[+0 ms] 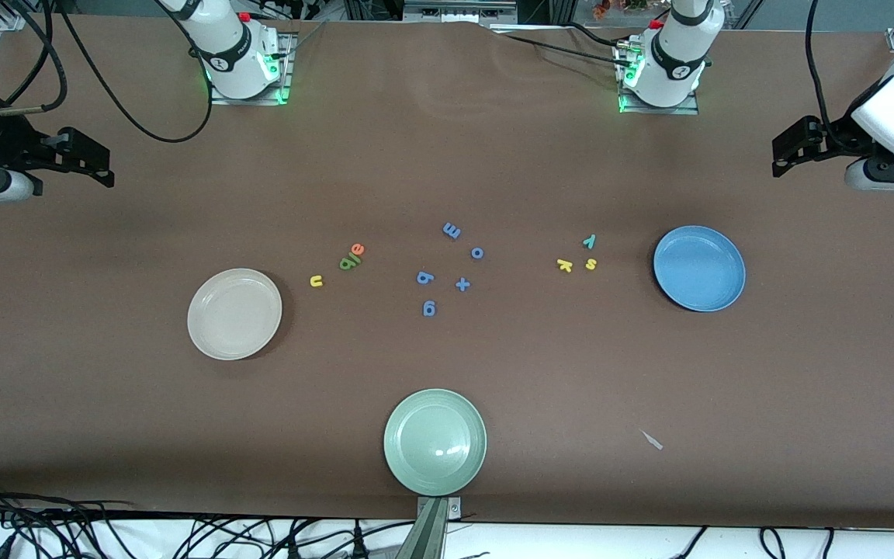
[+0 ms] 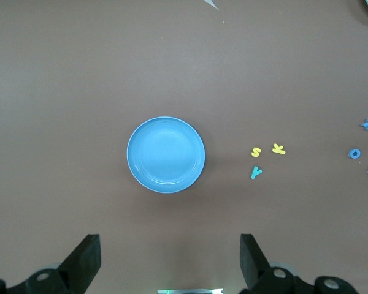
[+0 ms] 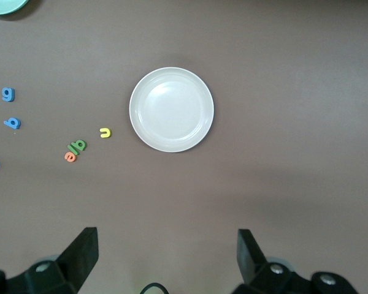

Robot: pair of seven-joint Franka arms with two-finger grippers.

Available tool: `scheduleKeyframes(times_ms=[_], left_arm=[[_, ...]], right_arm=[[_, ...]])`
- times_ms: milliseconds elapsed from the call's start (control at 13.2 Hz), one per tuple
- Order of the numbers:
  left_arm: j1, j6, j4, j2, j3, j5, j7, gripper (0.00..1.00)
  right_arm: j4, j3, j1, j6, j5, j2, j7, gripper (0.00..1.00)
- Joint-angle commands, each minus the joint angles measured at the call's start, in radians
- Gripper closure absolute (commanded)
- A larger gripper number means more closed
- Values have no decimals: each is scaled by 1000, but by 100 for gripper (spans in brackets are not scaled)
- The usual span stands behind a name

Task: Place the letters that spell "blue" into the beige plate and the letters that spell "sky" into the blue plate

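1. We see both pairs of jaws spread wide and holding nothing. The left gripper (image 2: 167,260) hangs in the air over bare table at the left arm's end, and the right gripper (image 3: 165,257) hangs over bare table at the right arm's end. Both arms wait, raised.
2. We find the beige plate (image 1: 206,335) toward the right arm's end of the table, with nothing in it.
3. Just beside that plate, toward the middle of the table, lies the yellow u (image 1: 316,281). A little farther from the front camera the green b (image 1: 348,262), the dark green l (image 1: 355,257) and the orange e (image 1: 358,249) lie in a tight, slanted cluster, touching or almost touching.
4. We find the blue plate (image 1: 672,291) toward the left arm's end, also with nothing in it.
5. Near that plate, toward the middle of the table, lie the yellow s (image 1: 590,264) and the yellow k (image 1: 564,265) side by side, with the teal y (image 1: 589,241) just farther from the front camera than the s.
6. Between the two groups, five blue letters and symbols (image 1: 462,284) lie scattered in the middle of the table.
7. A pale green plate (image 1: 404,466) sits at the table edge nearest the front camera, and a small pale scrap (image 1: 653,440) lies on the table beside it, toward the left arm's end.
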Motion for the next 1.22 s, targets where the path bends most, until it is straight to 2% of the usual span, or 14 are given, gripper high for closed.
scheduleKeyframes(times_ms=[0,987,1063,1139], left_arm=[[-4,-8,28,15,3,-5,16,0],[11,-6,28,32,9,-19,-11,0],[17,-3,30,32,12,-40,-11,0],[46,-3,28,32,19,-110,-14,0]], right_arm=[[4,-13,-9,-14,4,-11,-8,0],[0,-7,-8,-9,9,-13,-9,0],[-2,-7,-8,-11,7,-13,-9,0],[-6,-7,-8,-11,7,-15,-9,0]])
